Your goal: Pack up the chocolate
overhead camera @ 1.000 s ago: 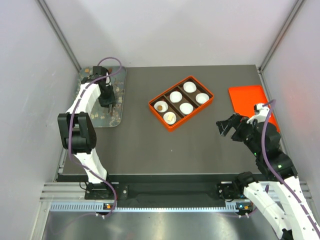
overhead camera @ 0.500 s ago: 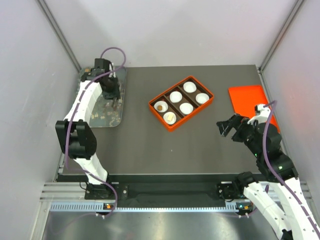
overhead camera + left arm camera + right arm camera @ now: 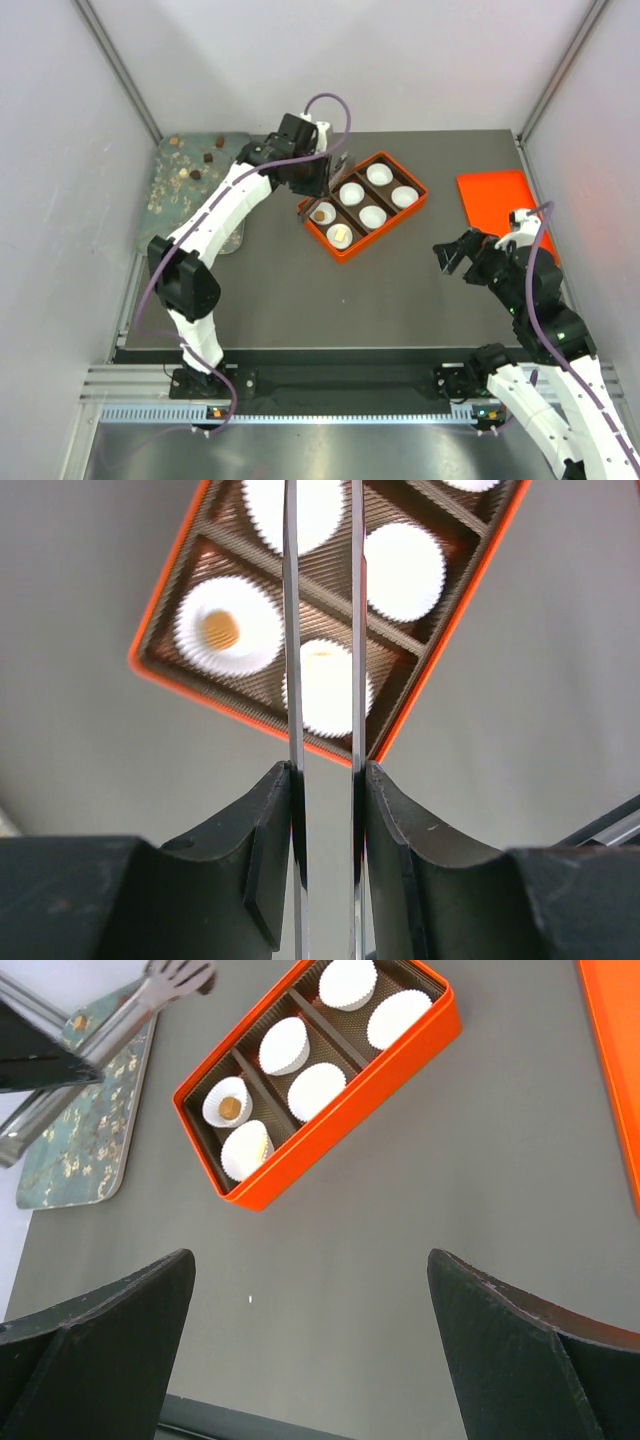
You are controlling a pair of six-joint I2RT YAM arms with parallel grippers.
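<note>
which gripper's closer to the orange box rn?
Left. The left gripper, clamped on the tongs, hangs over the orange box's far-left corner. The right gripper stands open, off to the box's right and well apart from it.

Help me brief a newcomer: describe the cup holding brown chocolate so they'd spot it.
Find the orange box mid-table. The paper cup sits in its leftmost corner. It alone holds a brown chocolate; its neighbour holds cream, the others look empty.
</note>
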